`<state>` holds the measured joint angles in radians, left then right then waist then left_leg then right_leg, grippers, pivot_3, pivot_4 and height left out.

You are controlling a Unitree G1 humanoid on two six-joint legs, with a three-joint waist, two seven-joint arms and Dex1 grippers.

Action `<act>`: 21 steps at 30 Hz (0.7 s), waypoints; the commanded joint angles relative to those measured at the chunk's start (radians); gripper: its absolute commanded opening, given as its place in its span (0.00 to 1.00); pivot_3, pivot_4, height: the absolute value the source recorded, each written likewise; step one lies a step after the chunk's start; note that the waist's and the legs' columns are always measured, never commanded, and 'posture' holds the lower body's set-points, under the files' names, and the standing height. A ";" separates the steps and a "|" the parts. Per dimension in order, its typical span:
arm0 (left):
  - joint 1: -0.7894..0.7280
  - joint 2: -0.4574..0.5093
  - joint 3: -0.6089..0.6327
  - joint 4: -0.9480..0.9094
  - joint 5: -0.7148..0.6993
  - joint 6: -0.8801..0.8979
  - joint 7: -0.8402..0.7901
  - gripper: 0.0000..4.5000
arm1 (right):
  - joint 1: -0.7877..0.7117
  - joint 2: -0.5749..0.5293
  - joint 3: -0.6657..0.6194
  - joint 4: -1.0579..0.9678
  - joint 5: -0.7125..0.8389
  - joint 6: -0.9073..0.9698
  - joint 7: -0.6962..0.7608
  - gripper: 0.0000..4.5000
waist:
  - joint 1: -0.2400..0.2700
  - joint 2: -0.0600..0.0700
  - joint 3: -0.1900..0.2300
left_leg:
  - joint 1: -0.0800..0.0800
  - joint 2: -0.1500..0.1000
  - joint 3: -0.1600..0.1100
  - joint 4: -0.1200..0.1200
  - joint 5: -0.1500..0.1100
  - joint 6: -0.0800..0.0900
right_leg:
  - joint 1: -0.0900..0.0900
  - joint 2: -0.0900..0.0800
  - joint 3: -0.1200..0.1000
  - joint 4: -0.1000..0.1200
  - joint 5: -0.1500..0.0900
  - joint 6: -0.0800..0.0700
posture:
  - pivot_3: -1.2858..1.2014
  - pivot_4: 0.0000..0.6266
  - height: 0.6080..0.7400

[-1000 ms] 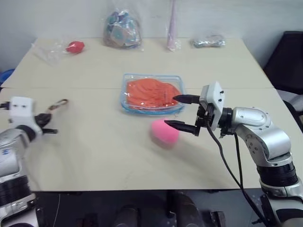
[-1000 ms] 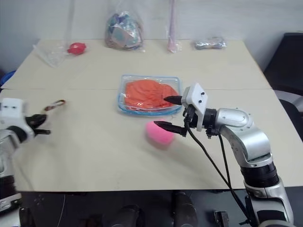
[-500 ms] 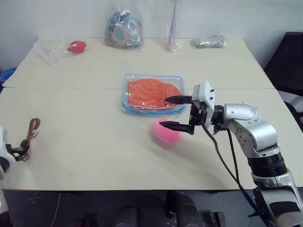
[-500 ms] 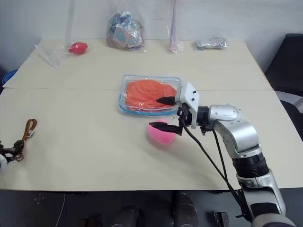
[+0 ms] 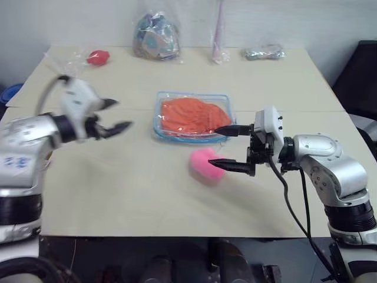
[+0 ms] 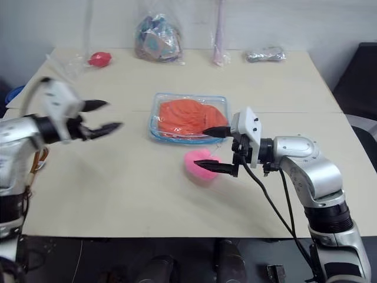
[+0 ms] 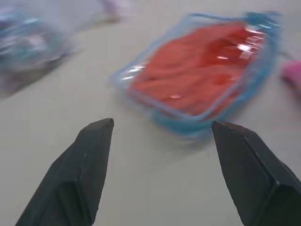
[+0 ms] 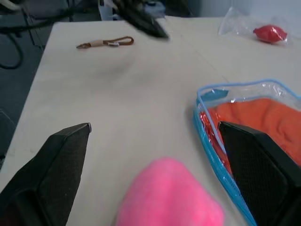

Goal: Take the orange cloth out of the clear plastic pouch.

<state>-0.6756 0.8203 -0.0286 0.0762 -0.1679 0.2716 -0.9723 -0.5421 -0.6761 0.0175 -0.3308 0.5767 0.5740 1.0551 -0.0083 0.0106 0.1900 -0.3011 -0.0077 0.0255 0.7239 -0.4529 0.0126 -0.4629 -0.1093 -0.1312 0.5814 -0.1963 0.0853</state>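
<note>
While both grippers, left [image 5: 118,115] and right [image 5: 227,147], gape empty beside the pouch [image 5: 191,116], an unpinned pouch risks sliding with the cloth [image 5: 189,114]

left arm: reaches in from the left edge, forearm raised above the surface, wrist angled inward | left gripper [image 5: 116,114]: fingers spread apart, nothing between them, tips pointing toward the right | right arm: bent at the elbow, forearm level, reaching leftward | right gripper [image 5: 224,147]: fingers spread wide, empty
</note>
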 commanded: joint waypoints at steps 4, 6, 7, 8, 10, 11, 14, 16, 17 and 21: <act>-0.198 -0.105 -0.192 0.381 0.184 -0.374 -0.096 0.78 | 0.065 -0.036 -0.077 -0.144 0.053 0.052 -0.073 1.00 | -0.011 0.000 0.000 | 0.001 0.002 0.007 -0.003 0.000 0.000 | 0.000 0.001 0.000 0.000 0.000 0.000 | 0.52 0.24 1.00; -0.245 -0.123 -0.225 0.488 0.239 -0.466 -0.083 0.78 | 0.095 -0.041 -0.092 -0.183 0.064 0.067 -0.101 1.00 | -0.010 -0.001 0.000 | 0.001 0.002 0.008 -0.003 0.000 0.000 | 0.000 0.001 0.001 0.001 0.000 -0.001 | 0.52 0.24 1.00; -0.266 -0.131 -0.233 0.533 0.258 -0.504 -0.069 0.78 | 0.107 -0.044 -0.098 -0.198 0.070 0.073 -0.110 1.00 | -0.010 -0.001 0.000 | 0.002 0.002 0.008 -0.003 0.000 0.000 | 0.000 0.001 0.001 0.001 0.000 -0.001 | 0.52 0.24 1.00; -0.283 -0.139 -0.236 0.571 0.273 -0.535 -0.057 0.78 | 0.116 -0.046 -0.102 -0.208 0.074 0.077 -0.118 1.00 | -0.010 -0.001 0.000 | 0.002 0.002 0.008 -0.003 0.000 0.001 | 0.000 0.001 0.001 0.001 0.000 -0.001 | 0.52 0.24 1.00; -0.311 -0.158 -0.237 0.639 0.293 -0.579 -0.042 0.78 | 0.133 -0.050 -0.114 -0.225 0.078 0.083 -0.136 1.00 | -0.008 -0.001 0.000 | 0.002 0.002 0.008 -0.003 0.000 0.001 | 0.000 0.000 0.001 0.001 0.000 0.000 | 0.52 0.24 1.00; -0.321 -0.165 -0.240 0.668 0.305 -0.600 -0.035 0.78 | 0.140 -0.051 -0.118 -0.230 0.078 0.084 -0.143 1.00 | -0.003 -0.001 0.000 | 0.002 0.002 0.008 -0.003 0.000 0.001 | -0.001 0.000 0.001 0.001 0.000 0.000 | 0.52 0.24 1.00; -0.337 -0.173 -0.251 0.740 0.340 -0.662 -0.022 0.78 | 0.147 -0.056 -0.123 -0.238 0.082 0.085 -0.158 1.00 | 0.008 -0.001 0.000 | 0.002 0.001 0.008 -0.001 0.000 0.002 | -0.001 0.000 0.001 0.001 0.000 0.000 | 0.52 0.24 1.00; -0.347 -0.185 -0.238 0.772 0.334 -0.681 -0.018 0.74 | 0.148 -0.061 -0.126 -0.238 0.087 0.085 -0.162 1.00 | 0.009 -0.001 0.000 | 0.002 0.001 0.008 -0.001 0.000 0.002 | -0.001 0.000 0.001 0.001 0.001 0.000 | 0.52 0.24 1.00; -0.352 -0.189 -0.232 0.784 0.329 -0.689 -0.016 0.70 | 0.147 -0.063 -0.127 -0.237 0.089 0.085 -0.163 1.00 | 0.010 -0.001 0.000 | 0.002 0.001 0.008 -0.001 0.000 0.003 | -0.001 0.000 0.001 0.001 0.001 0.000 | 0.52 0.24 1.00; -0.359 -0.193 -0.224 0.802 0.321 -0.707 -0.033 0.45 | 0.144 -0.071 -0.126 -0.230 0.090 0.079 -0.161 1.00 | 0.012 -0.001 0.000 | 0.002 0.001 0.007 0.000 0.000 0.003 | -0.001 -0.001 0.001 0.001 0.001 0.000 | 0.52 0.24 1.00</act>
<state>-1.0116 0.6265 -0.2732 0.8773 0.1628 -0.4200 -0.9986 -0.3921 -0.7349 -0.0836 -0.5294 0.6489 0.6604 0.8971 0.0036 0.0098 0.1902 -0.2992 -0.0072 0.0328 0.7236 -0.4528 0.0159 -0.4636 -0.1102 -0.1303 0.5821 -0.1954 0.0857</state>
